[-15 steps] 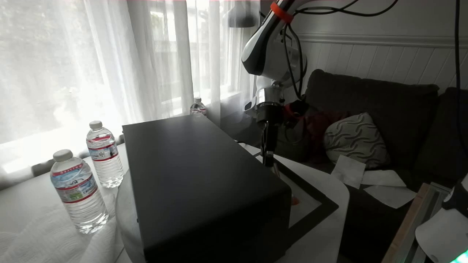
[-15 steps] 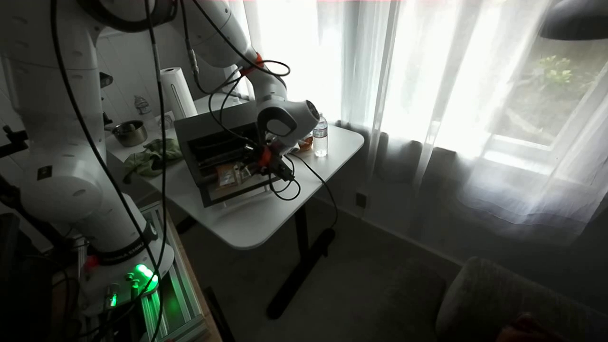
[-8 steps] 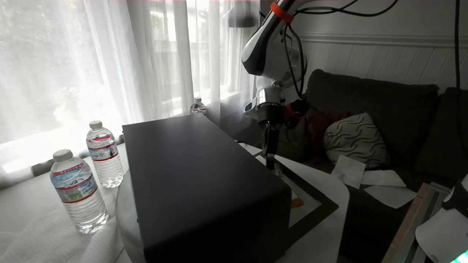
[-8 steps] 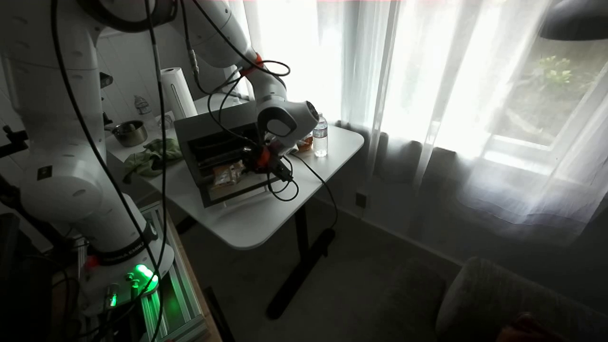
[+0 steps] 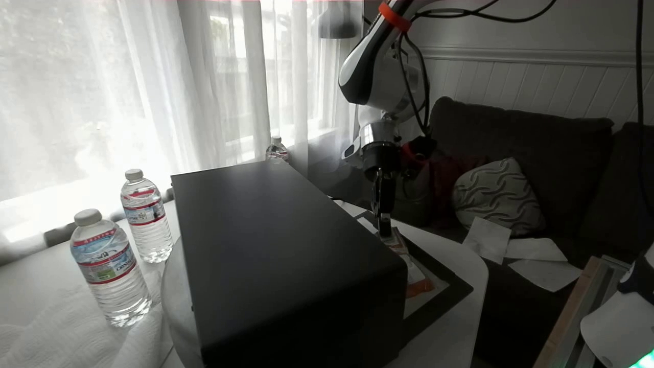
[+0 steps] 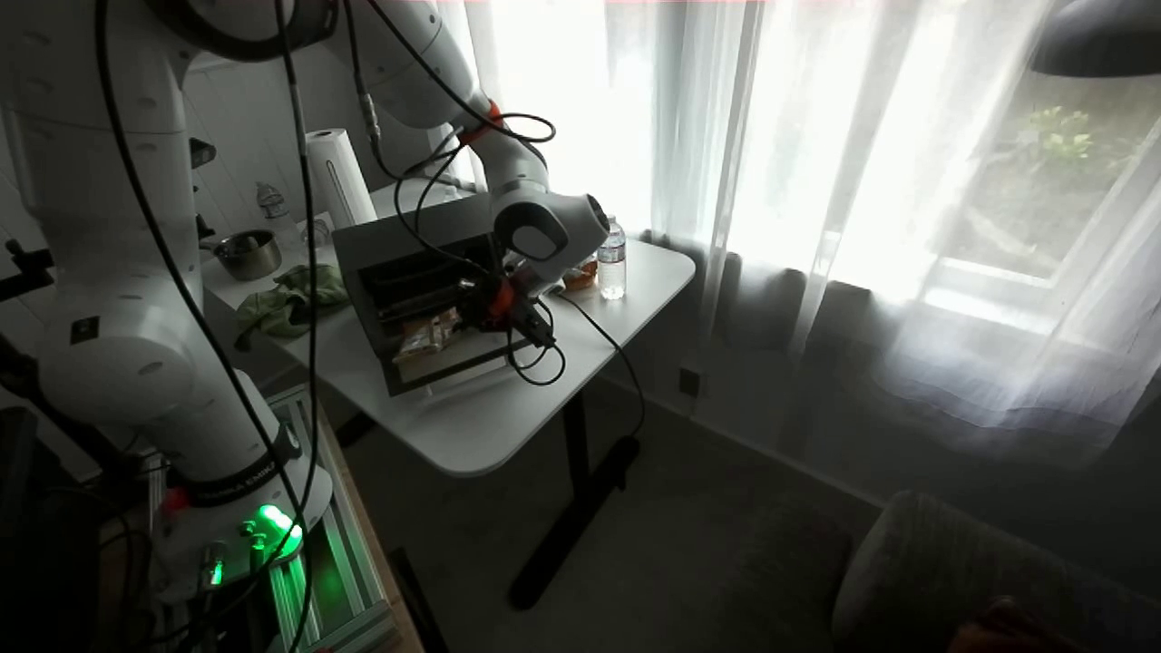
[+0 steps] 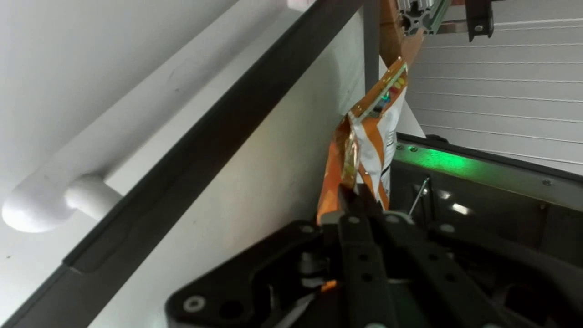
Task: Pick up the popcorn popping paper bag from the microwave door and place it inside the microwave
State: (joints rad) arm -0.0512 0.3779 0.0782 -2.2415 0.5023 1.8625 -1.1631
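On a white table beside sheer curtains stands the microwave, its door open, with water bottles behind it and a pot and green cloth near it, while in an exterior view a dark couch beyond bears a patterned cushion and loose sheets. Over the door, just outside the microwave's dark opening, the claw is clenched on an edge of the bag, its fingertips close together with only thin packaging between them. Orange and white, the bag sticks out past the tips at a tilt; whether it touches the door I cannot tell.
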